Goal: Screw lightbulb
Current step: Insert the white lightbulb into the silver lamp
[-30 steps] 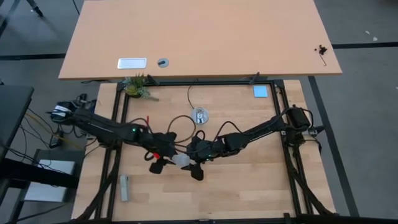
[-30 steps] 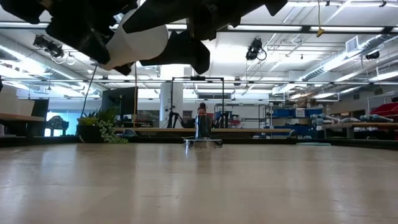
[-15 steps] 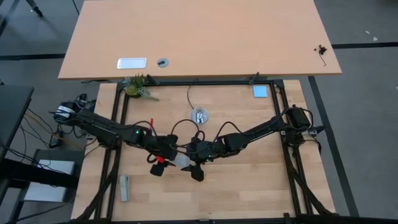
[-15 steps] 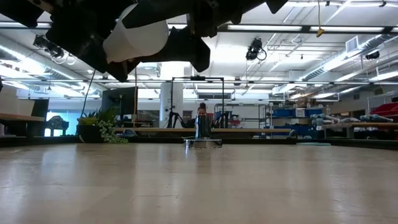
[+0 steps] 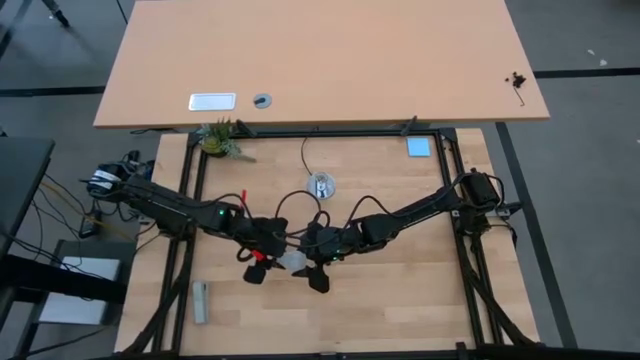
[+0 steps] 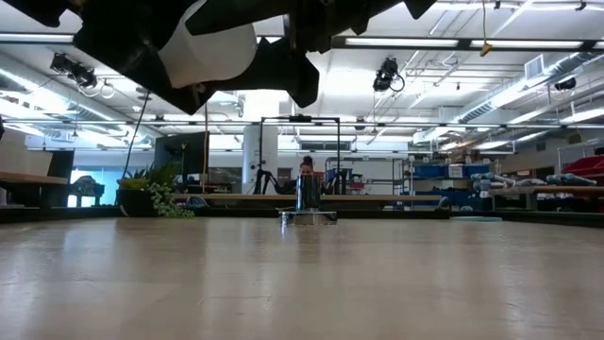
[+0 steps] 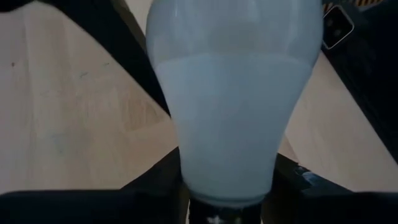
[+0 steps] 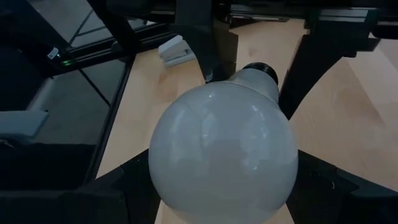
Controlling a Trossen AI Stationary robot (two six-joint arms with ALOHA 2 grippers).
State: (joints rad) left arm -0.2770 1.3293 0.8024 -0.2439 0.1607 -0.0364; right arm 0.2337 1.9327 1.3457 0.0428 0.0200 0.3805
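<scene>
1. Hanging above the near-middle of the table (image 5: 400,300), the lightbulb (image 5: 292,260) sits between the two grippers, well clear of the wood, as the low view shows it high against the ceiling lights.
2. Gripping its round globe end, the right gripper (image 5: 312,268) has its dark fingers (image 8: 323,186) spread wide on either side of the frosted glass; this looks like the hold that carries the bulb.
3. Meeting it from the other side, the left gripper (image 5: 258,262) stands with its jaws part open around the narrower base end. In the left wrist view the bulb fills the frame; whether the left fingers press on it or only flank it, I cannot tell.
4. Judging by this, the step in hand is a mid-air handover or regrip between the arms, with screwing not yet begun.
5. Standing farther back near the table's middle, well apart from the bulb, the silver socket (image 5: 321,186) waits upright with its thin black cord (image 5: 305,155) trailing toward the far edge.
6. Next, one gripper needs a firm hold that leaves the base free, then the bulb must travel to the socket, base down and lined up, before turning.
7. Beyond that, a small plant (image 5: 220,138) sits at the far left corner.
</scene>
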